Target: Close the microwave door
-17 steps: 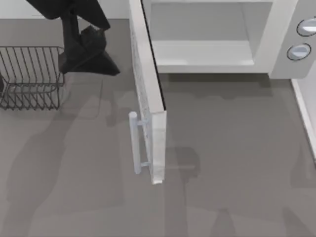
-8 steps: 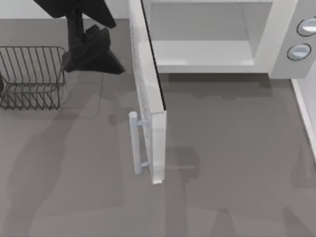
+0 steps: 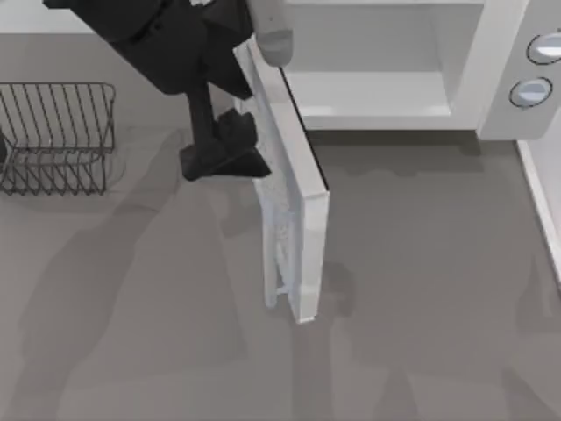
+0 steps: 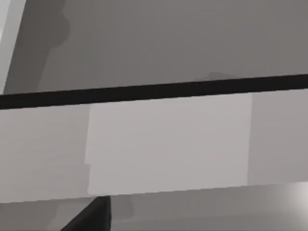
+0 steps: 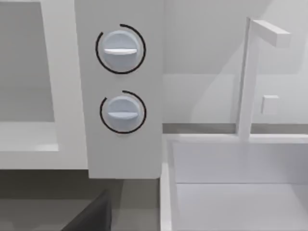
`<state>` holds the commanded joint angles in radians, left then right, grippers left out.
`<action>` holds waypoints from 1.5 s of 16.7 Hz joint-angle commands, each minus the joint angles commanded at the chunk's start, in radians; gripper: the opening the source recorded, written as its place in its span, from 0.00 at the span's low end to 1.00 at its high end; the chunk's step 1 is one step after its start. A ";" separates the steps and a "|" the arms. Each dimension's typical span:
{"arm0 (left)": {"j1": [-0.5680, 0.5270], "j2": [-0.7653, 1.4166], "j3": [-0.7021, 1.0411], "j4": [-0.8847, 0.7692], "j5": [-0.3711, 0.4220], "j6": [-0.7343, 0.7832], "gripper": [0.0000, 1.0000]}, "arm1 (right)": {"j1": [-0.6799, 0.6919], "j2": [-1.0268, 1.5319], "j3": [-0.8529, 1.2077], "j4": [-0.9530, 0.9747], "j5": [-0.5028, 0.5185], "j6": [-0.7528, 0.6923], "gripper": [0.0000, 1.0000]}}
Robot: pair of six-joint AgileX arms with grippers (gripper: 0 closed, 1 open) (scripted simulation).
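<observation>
left gripper: moved from beside the wire rack to the door's outer face
white hinged microwave door: swung slightly toward closing

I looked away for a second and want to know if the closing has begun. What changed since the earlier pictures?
The left gripper moved from beside the wire rack toward the top view's right, up against the outer face of the door. The door's free end swung slightly right, toward closing, though it is far from shut. The microwave and rack stayed put.
</observation>
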<state>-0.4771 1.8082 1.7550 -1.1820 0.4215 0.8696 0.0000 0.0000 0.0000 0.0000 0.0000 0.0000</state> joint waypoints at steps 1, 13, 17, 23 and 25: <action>-0.006 0.000 -0.016 0.016 -0.002 -0.006 1.00 | 0.000 0.000 0.000 0.000 0.000 0.000 1.00; -0.008 0.000 -0.022 0.022 -0.003 -0.008 0.40 | 0.000 0.000 0.000 0.000 0.000 0.000 1.00; -0.008 0.000 -0.022 0.022 -0.003 -0.008 0.10 | 0.000 0.000 0.000 0.000 0.000 0.000 1.00; -0.008 0.000 -0.022 0.022 -0.003 -0.008 0.00 | 0.000 0.000 0.000 0.000 0.000 0.000 1.00; -0.008 0.000 -0.022 0.022 -0.003 -0.008 0.00 | 0.000 0.000 0.000 0.000 0.000 0.000 1.00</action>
<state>-0.4850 1.8079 1.7335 -1.1602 0.4189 0.8618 0.0000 0.0000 0.0000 0.0000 0.0000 0.0000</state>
